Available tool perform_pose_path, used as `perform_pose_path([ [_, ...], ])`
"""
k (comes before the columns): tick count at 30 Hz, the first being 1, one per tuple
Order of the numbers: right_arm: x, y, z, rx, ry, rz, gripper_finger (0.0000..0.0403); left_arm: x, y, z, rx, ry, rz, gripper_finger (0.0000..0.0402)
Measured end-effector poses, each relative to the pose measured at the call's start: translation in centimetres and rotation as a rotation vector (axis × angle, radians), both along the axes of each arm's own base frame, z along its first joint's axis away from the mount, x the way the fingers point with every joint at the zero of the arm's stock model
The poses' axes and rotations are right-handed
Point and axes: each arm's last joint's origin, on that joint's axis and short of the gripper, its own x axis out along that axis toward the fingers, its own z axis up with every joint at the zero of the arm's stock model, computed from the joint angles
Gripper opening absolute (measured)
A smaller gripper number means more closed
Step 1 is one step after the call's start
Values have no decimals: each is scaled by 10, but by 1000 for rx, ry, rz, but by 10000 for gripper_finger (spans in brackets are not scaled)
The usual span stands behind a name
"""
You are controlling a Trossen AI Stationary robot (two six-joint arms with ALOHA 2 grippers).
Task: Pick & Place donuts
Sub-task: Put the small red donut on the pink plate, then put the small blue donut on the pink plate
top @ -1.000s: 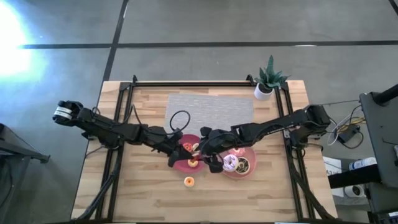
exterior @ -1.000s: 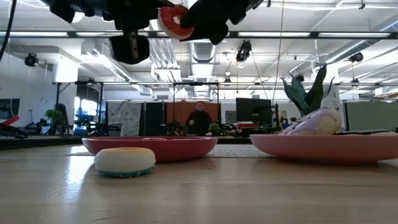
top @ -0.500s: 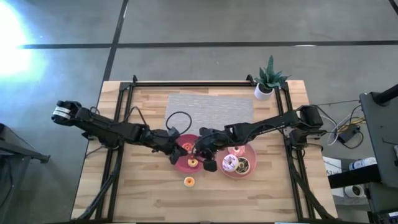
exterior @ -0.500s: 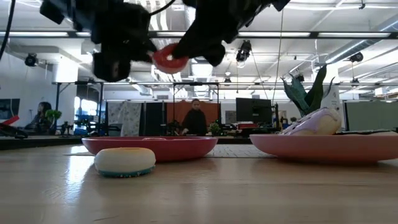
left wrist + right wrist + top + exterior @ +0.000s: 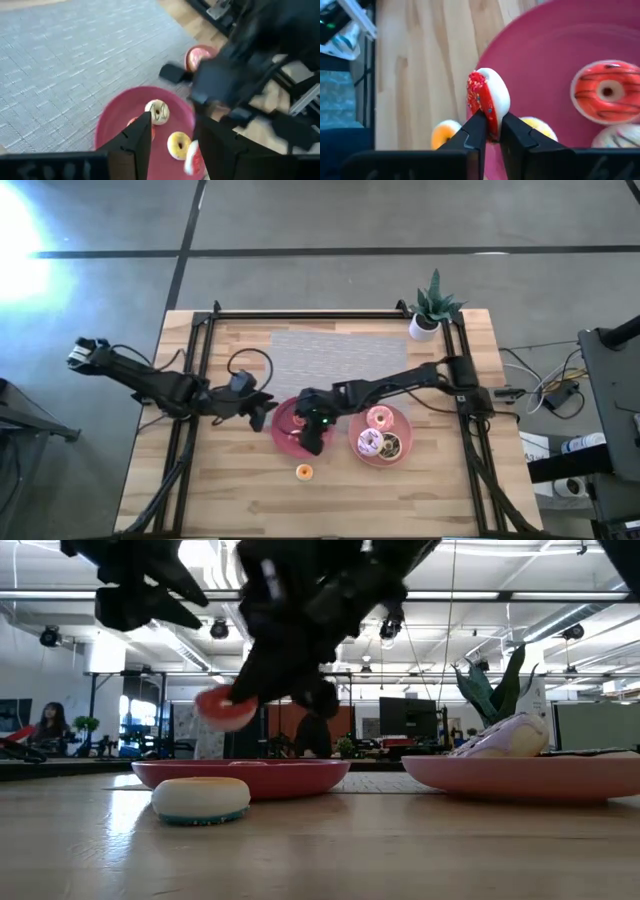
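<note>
Wooden counter (image 5: 240, 490), grey mat (image 5: 340, 355) beyond both hands. Right hand (image 5: 490, 131) clamped on red donut (image 5: 487, 101), edge-up, above left plate (image 5: 285, 430). Below it: yellow donut (image 5: 178, 145), orange-iced donut (image 5: 602, 97). Orange donut (image 5: 304, 472) on counter just beside. Left hand (image 5: 170, 145) fingers apart, holding nothing, just off plate's edge.

Red donut (image 5: 487, 102) lower, left gripper (image 5: 258, 406) withdrawn.
</note>
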Motion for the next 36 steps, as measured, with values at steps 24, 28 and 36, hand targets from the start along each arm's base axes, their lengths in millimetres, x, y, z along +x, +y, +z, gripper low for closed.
perform_pose_path([
  [24,38,-1,-23,-70,217,-132,121,-24,5,-11,142,212,-37,127],
  [28,36,-5,1,-190,147,-167,134,-24,5,-12,146,226,-36,127],
  [36,17,-7,39,-430,126,-142,152,-24,5,-12,138,217,-31,127],
])
